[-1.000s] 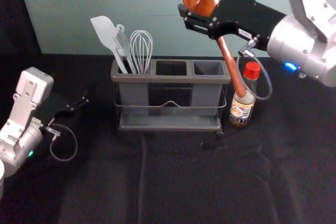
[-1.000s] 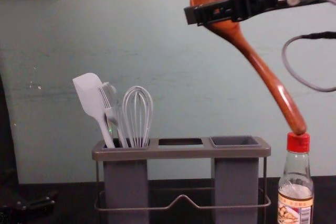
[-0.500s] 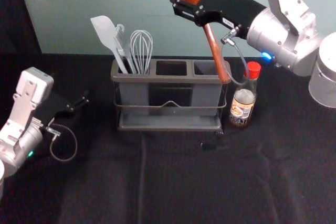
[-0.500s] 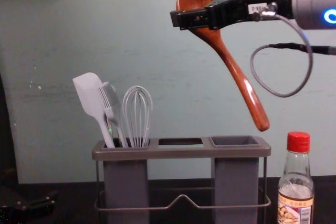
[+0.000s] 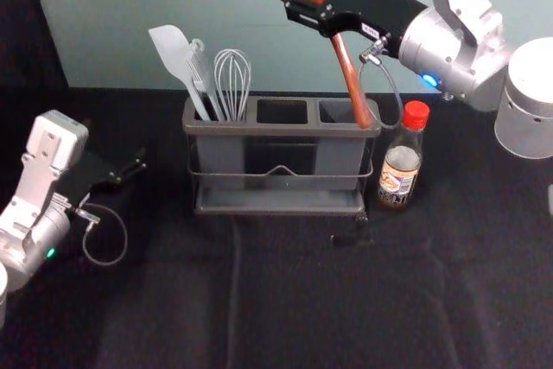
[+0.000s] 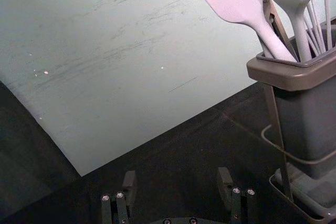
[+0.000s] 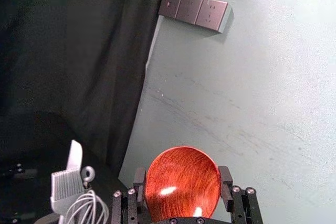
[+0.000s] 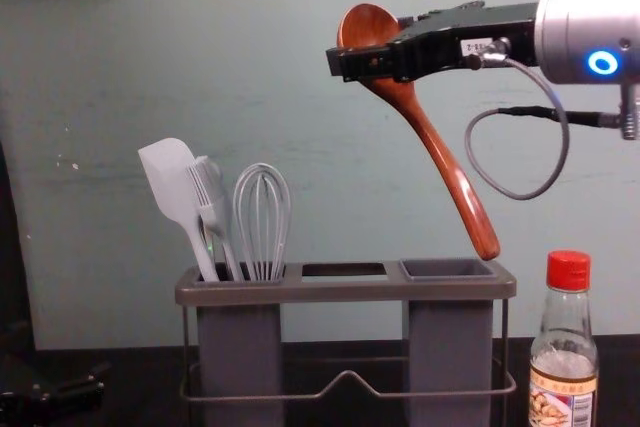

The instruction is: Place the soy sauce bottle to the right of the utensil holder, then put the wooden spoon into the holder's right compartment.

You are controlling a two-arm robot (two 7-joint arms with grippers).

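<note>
The wooden spoon point(image 8: 445, 169) slants above the right compartment point(image 8: 450, 347), bowl clamped in the right gripper point(image 7: 182, 179); best tilt it upright, then lower the handle. One spoon, one holder point(image 8: 345, 293), one soy sauce bottle point(image 8: 565, 372), one spatula point(image 8: 172, 182), one brush point(image 8: 214, 212), one whisk point(image 8: 262, 222); left gripper point(image 6: 177, 184) idles wide, left of the holder.

Open worktop point(image 5: 302, 300) in front of holder point(image 5: 259, 130), room for a hand. Air above it is open up to the right gripper point(image 8: 370, 42). Spatula point(image 8: 168, 182), brush point(image 8: 212, 202) and whisk point(image 8: 262, 222) stick up at the left end, blocking a low sweep. Bottle point(image 5: 402, 174) stands close on the right, narrow gap. Wall point(image 8: 320, 147) limits the back. Middle slot point(image 5: 282, 112) open from above.
</note>
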